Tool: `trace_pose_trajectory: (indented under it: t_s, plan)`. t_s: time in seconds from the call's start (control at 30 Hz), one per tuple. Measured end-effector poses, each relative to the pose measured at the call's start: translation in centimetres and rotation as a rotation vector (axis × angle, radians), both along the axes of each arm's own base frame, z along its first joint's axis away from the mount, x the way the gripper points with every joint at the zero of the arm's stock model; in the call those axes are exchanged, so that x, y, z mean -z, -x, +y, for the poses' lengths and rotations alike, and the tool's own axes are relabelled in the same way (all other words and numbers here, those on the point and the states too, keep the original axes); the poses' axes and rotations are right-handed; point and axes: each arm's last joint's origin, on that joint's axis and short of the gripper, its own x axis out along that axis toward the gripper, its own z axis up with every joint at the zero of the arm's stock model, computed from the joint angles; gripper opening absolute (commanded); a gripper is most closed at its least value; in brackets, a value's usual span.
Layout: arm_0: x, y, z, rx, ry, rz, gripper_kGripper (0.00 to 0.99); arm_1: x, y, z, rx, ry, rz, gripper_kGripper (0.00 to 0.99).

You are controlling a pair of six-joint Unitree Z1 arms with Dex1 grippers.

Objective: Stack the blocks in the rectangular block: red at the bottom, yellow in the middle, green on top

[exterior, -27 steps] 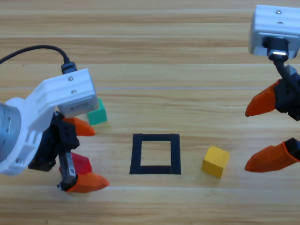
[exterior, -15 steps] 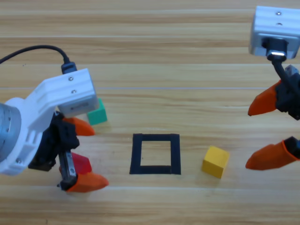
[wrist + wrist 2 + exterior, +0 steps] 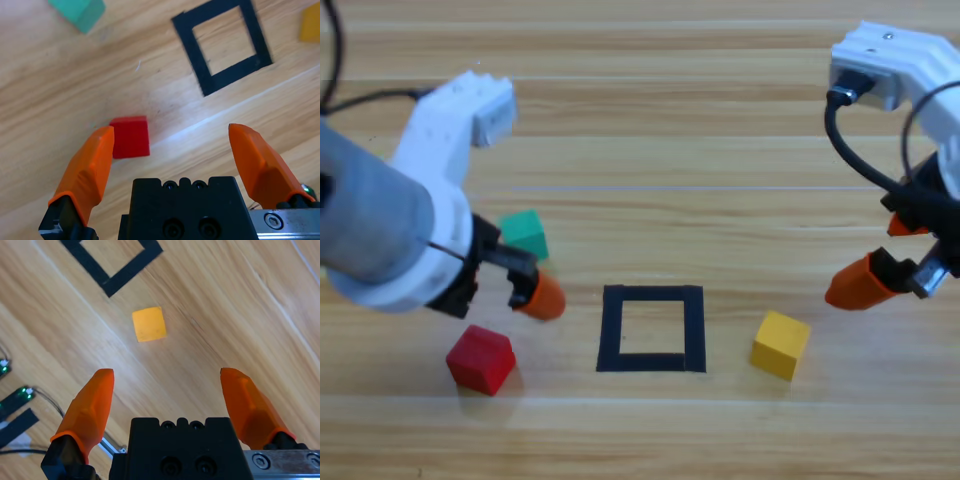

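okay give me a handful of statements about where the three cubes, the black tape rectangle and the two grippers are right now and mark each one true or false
1. The black tape rectangle has no cube inside it. True.
2. The small red cube is clamped in the left gripper. False: it lies free on the wooden table, jaws open.
3. The small yellow cube lies to the right of the rectangle. True.
4. The teal-green cube sits on top of the red cube. False: they lie apart on the table.
5. The right gripper is shut on the yellow cube. False: it is open, off the cube.

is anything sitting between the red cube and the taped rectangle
Nothing visible does: only bare table lies between the red cube and the taped rectangle. The left gripper hangs above it, open.
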Motion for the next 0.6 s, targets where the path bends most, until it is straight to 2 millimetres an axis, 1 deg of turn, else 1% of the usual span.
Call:
trace_pose_trajectory:
  t_s: [0.1,0.2,0.3,0.4,0.57,0.6]
  plan:
    - [1.5,-0.4,-0.2,-0.037,-0.07,0.078,0.974,0.4,-0.4,0.1,0.11,0.015,-0.004,0.937]
    - [2.2,-0.6,-0.4,-0.055,-0.115,0.124,0.974,1.0,-0.9,0.3,0.222,0.02,-0.001,0.95]
    - [3.3,-1.0,-0.8,-0.065,-0.171,0.173,0.976,1.2,-1.3,0.6,0.261,0.004,-0.026,0.959]
    - [4.6,-1.6,-1.3,-0.066,-0.206,0.202,0.976,1.3,-1.4,1.0,0.299,-0.034,0.016,0.959]
    - [6.4,-2.1,-1.9,-0.067,-0.253,0.24,0.973,2.5,-2.1,1.9,0.413,-0.053,0.077,0.962]
    - [6.6,-2.2,-2.0,-0.068,-0.259,0.244,0.973,2.8,-2.3,2.2,0.42,-0.056,0.089,0.979]
